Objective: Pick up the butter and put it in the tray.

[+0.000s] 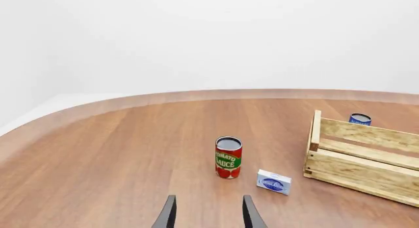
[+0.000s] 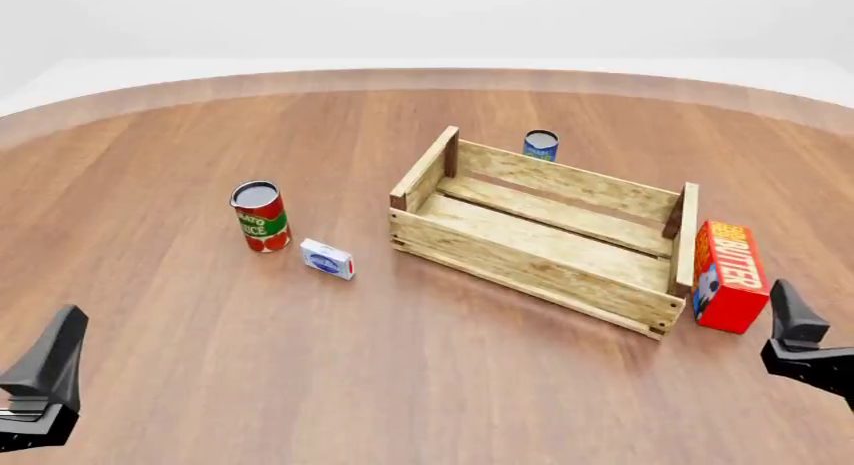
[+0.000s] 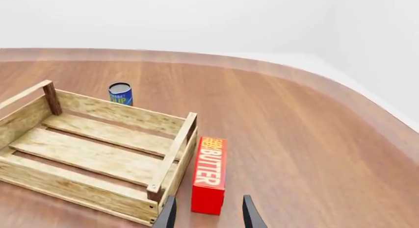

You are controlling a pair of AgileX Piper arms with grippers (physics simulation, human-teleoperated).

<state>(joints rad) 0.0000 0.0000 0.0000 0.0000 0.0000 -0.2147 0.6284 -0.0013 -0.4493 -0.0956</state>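
The butter (image 2: 731, 276) is a red carton with white lettering, lying on the table just outside the tray's right end; the right wrist view shows the butter (image 3: 209, 174) close ahead of my fingers. The tray (image 2: 541, 228) is a big pale slatted crate with nothing in it, also seen as the tray (image 3: 98, 154) and the tray (image 1: 363, 157). My right gripper (image 3: 206, 214) is open and hovers just short of the carton, holding nothing. My left gripper (image 1: 208, 213) is open too, far from the butter, facing a can.
A red tomato sauce can (image 2: 259, 216) stands left of the crate with a small white-and-blue box (image 2: 327, 258) beside it. A blue can (image 2: 541, 145) stands behind the crate. The table's curved far edge (image 2: 427, 77) runs across the back.
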